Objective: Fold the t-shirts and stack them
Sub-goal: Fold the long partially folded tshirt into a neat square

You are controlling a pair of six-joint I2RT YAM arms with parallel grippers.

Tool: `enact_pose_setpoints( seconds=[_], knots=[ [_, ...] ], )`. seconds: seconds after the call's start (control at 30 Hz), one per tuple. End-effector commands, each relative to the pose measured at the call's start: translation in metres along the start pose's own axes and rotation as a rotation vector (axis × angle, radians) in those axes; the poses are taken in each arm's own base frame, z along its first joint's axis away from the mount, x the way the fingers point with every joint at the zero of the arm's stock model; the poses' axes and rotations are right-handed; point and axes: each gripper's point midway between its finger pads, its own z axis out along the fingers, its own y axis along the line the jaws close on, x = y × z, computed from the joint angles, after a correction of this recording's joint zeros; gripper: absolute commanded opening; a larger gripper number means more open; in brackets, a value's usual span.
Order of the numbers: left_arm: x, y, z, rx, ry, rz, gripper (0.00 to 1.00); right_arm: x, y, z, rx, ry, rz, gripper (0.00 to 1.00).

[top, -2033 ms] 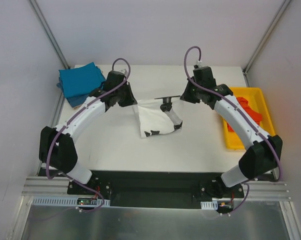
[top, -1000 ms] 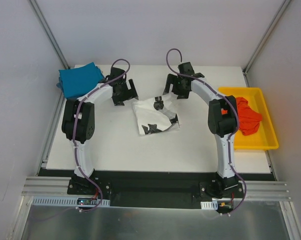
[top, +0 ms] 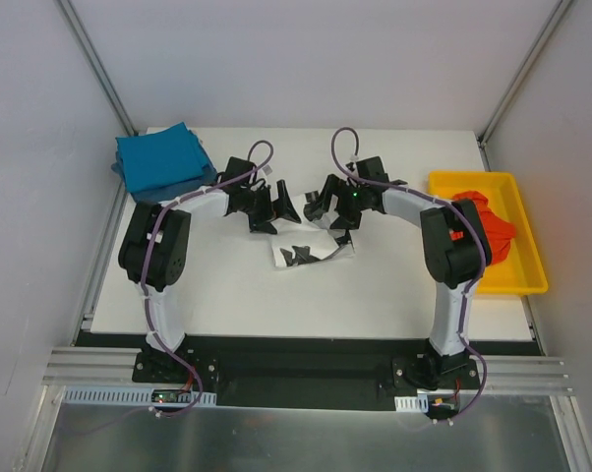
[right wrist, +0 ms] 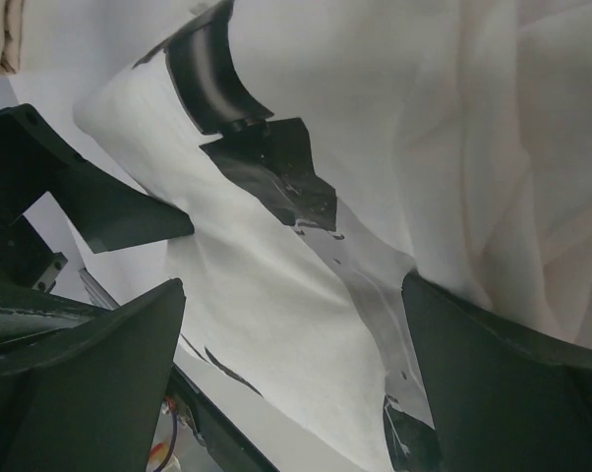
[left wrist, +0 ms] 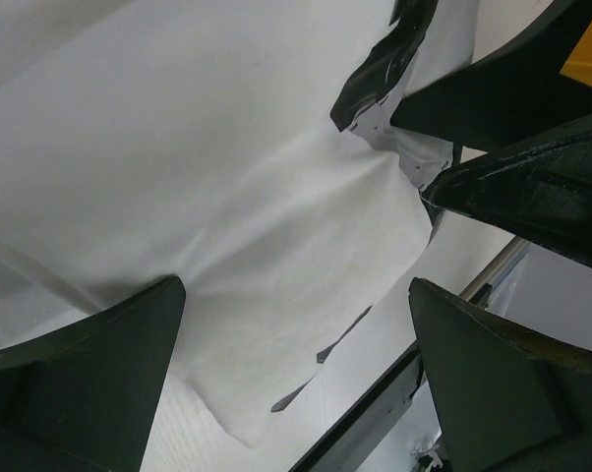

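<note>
A white t-shirt with black print (top: 311,252) lies folded small on the table's middle. My left gripper (top: 279,207) and right gripper (top: 325,208) hover close together over its far edge, both open with nothing between the fingers. White cloth (left wrist: 227,197) fills the left wrist view between the spread fingers (left wrist: 89,383); my left gripper (left wrist: 296,364) stands just above it. In the right wrist view my right gripper (right wrist: 291,364) hangs over the white cloth (right wrist: 306,324) and a black print patch (right wrist: 266,167). Folded teal-blue t-shirts (top: 158,165) sit at the far left. An orange-red t-shirt (top: 485,228) lies crumpled in the tray.
A yellow plastic tray (top: 517,287) stands along the table's right edge. The table's front edge (top: 306,332) runs before the arm bases. Metal frame posts rise at both far corners. The two grippers' fingers stand very near each other.
Both grippers have come from the far side toward the near side and toward each other, onto the white shirt. The left jaws opened wider. The shirt now shows a smaller patch.
</note>
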Motion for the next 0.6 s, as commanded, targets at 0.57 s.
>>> enact_pose_setpoints(
  seconds=[0.57],
  knots=[
    [0.154, 0.012, -0.059, -0.033, 0.040, 0.178, 0.99, 0.192, 0.006, -0.054, 0.025, 0.101, -0.171, 0.98]
  ],
)
